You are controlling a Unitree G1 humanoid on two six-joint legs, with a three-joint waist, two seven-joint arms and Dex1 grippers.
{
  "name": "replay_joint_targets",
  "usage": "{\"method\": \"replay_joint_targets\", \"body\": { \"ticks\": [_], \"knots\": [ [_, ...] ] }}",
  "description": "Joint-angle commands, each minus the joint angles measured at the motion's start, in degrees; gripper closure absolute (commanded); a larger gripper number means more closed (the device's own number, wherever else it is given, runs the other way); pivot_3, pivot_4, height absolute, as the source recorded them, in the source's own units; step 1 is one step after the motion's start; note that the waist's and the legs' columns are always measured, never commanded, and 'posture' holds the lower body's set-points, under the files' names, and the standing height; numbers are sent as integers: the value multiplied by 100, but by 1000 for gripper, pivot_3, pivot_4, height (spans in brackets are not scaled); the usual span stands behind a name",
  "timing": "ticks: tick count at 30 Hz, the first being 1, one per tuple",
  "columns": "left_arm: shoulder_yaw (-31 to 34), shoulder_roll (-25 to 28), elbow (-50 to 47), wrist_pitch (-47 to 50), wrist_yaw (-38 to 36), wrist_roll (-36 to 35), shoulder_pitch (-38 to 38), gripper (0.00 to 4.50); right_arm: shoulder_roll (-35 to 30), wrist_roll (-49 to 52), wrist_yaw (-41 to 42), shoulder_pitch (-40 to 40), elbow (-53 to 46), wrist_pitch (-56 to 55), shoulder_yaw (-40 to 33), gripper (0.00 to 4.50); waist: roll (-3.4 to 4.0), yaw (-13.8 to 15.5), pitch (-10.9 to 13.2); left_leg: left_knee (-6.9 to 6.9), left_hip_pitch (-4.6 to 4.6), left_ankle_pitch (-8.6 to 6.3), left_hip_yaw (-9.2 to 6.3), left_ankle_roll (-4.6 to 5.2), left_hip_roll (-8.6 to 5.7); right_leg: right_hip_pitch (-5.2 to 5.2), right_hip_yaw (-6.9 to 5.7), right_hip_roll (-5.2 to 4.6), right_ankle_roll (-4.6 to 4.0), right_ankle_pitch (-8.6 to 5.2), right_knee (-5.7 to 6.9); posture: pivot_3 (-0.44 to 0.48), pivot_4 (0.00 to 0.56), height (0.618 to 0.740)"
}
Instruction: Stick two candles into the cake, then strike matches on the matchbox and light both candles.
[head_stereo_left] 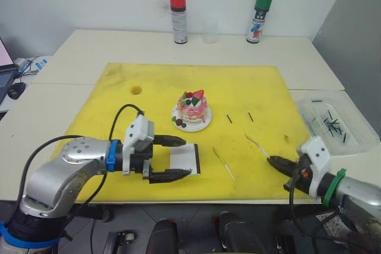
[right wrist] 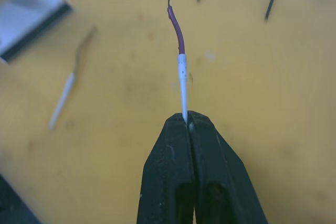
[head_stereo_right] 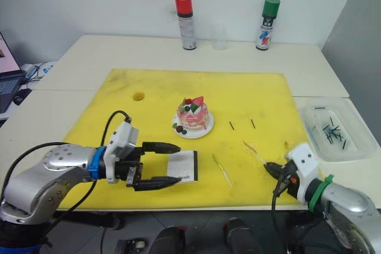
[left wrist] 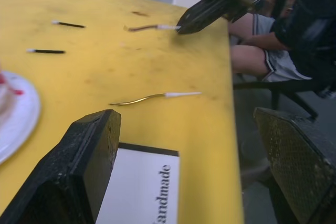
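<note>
Right gripper [head_stereo_left: 275,161] is clamped on the white base end of one candle [head_stereo_left: 256,144] near the yellow mat's [head_stereo_left: 119,75] front right corner, candle tip pointing back toward the mat's middle; left gripper [head_stereo_left: 178,157] stands wide, one finger either side of the matchbox [head_stereo_left: 184,157] near the front edge, apparently not squeezing it; second candle [head_stereo_left: 224,163] lies loose on the mat between matchbox and right gripper; cake [head_stereo_left: 193,107] on its white plate [head_stereo_left: 205,124] sits mid-mat, no candle in it yet; two matches [head_stereo_left: 229,119] lie apart just right of the plate; more dark sticks in the clear tray [head_stereo_left: 351,147] off the mat's right edge; right eye view agrees, nothing to add; left wrist view: fingers [left wrist: 79,171] far apart, "Handmade" face of the matchbox between them, loose candle beyond it is visibly bent, right gripper pinching its candle further back; right wrist view: jaws pressed together on the very end of the white stem, shaft above it curved; risks, my read: pinch is at the extreme tip, so the candle can pivot or slip out on lift; bent shaft means it may enter the cake crooked or buckle if pushed hard; soft cake could get gouged or the plate shoved; matchbox may skid toward the mat's front edge if the left jaws close off-centre.
</note>
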Motion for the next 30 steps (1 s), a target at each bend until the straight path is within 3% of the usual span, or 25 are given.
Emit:
{"method": "replay_joint_targets", "body": {
  "ticks": [1,5,12,15,18,24,27,30],
  "knots": [
    [687,-72,261,767,613,-856,-360,0,249,821,-324,-910,-55,251,-158,4462,0,-44,2,1,0,0,-3,0,4,0,-3,5,0,0,0,0,150,689],
    [979,-302,637,1458,1217,-1731,-1095,0,899,1521,-746,-2294,532,478,225,4462,-3,-74,5,1,-3,0,-14,0,6,3,-15,9,0,0,-1,0,150,689],
    [1211,-1232,1229,2086,2741,-3404,-2115,0,1941,1664,-788,-3819,1808,263,980,4462,-1,-92,6,-7,-25,-8,-16,6,2,-5,-17,9,37,23,1,0,150,689],
    [1246,-1699,1527,2030,3420,-4245,-2316,0,2415,2103,-901,-4141,2097,394,994,4462,0,-86,5,-9,-48,-14,-29,5,3,-20,-32,9,29,18,0,0,150,689],
    [1215,-1880,1631,1991,3779,-4623,-2304,0,2626,2538,-1135,-4200,2158,568,908,4462,0,-79,5,-3,-108,-14,-51,5,3,-75,-49,9,25,20,5,0,150,689],
    [1235,-2091,1716,1741,4428,-5410,-2144,0,2664,3115,-1543,-4100,2045,692,958,4462,2,-70,5,-2,-116,-13,-89,5,2,-71,-90,7,-2,29,7,0,150,689],
    [1150,-2085,1709,1699,4541,-5611,-2082,575,2664,3255,-1675,-4079,2009,657,1018,4500,3,-72,6,-2,-116,-13,-116,6,1,-62,-118,8,5,19,9,0,150,689],
    [1077,-2112,1731,1638,4595,-5749,-2081,1508,2666,3359,-1778,-4063,1985,621,1083,4500,3,-72,6,1,-115,-10,-131,7,0,-57,-130,9,-2,24,14,0,150,689]
  ]
}}
